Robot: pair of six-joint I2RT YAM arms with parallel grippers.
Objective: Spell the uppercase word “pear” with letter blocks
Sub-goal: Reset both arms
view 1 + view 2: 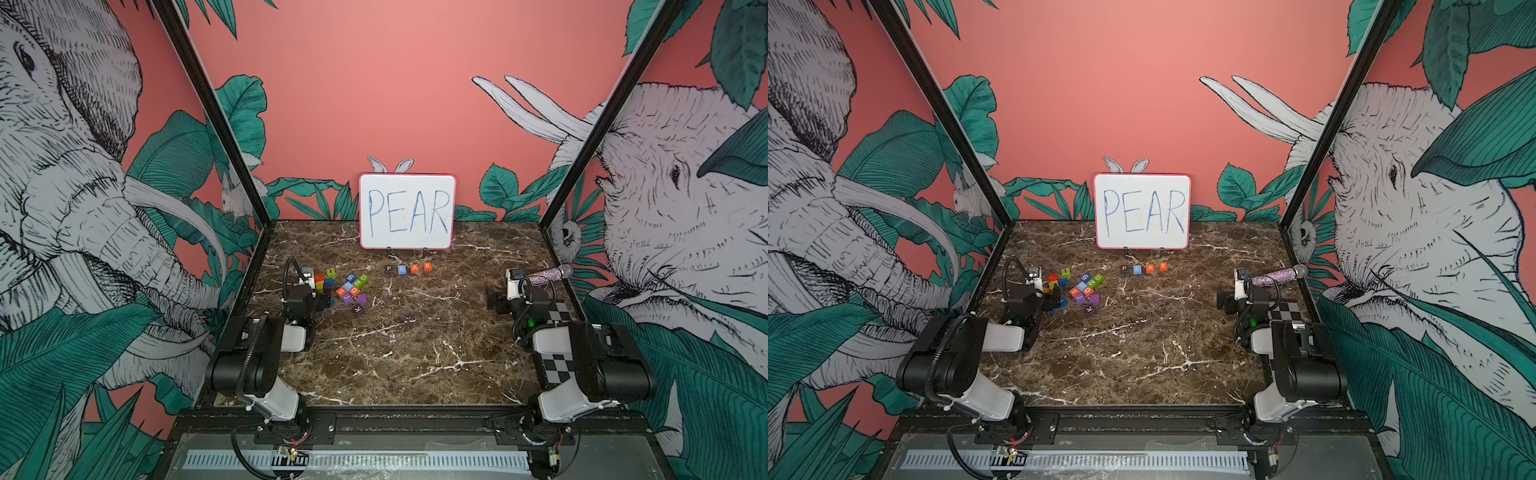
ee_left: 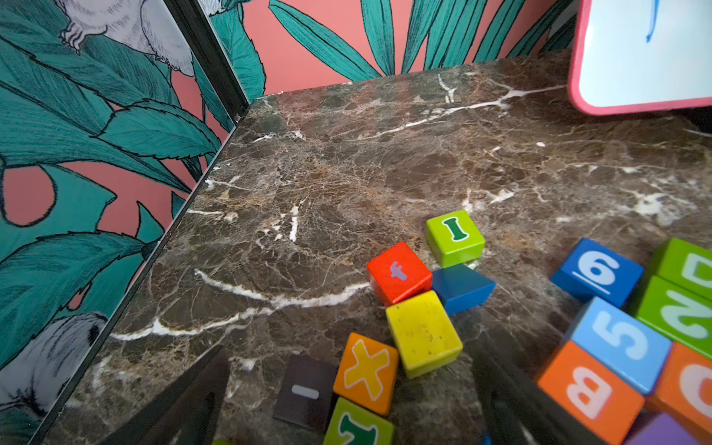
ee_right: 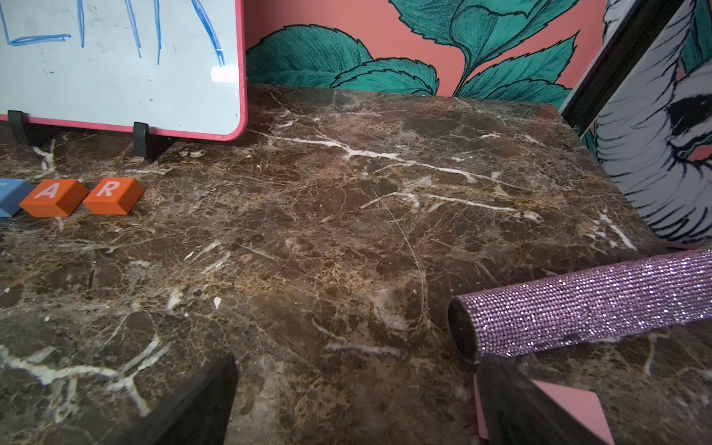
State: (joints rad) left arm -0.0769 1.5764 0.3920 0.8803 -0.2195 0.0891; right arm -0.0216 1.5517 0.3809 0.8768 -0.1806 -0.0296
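The letter blocks stand in a row on the marble just in front of the whiteboard, in both top views: dark brown P (image 1: pixel 389 269), blue E (image 1: pixel 402 269), orange-red A (image 1: pixel 414 268), orange-red R (image 1: pixel 427 266). The right wrist view shows A (image 3: pixel 54 196) and R (image 3: pixel 111 194), plus an edge of E (image 3: pixel 9 196). My left gripper (image 2: pixel 354 408) is open and low at the table's left, far from the row, holding nothing. My right gripper (image 3: pixel 358 404) is open over bare marble at the right, also empty.
A heap of other coloured cubes (image 1: pixel 351 286) lies by the left gripper; an orange X cube (image 2: pixel 366 371) and a dark tile (image 2: pixel 304 391) sit between its fingers. The whiteboard (image 1: pixel 407 212) stands at the back. A sparkly purple microphone (image 3: pixel 578 308) lies beside the right gripper.
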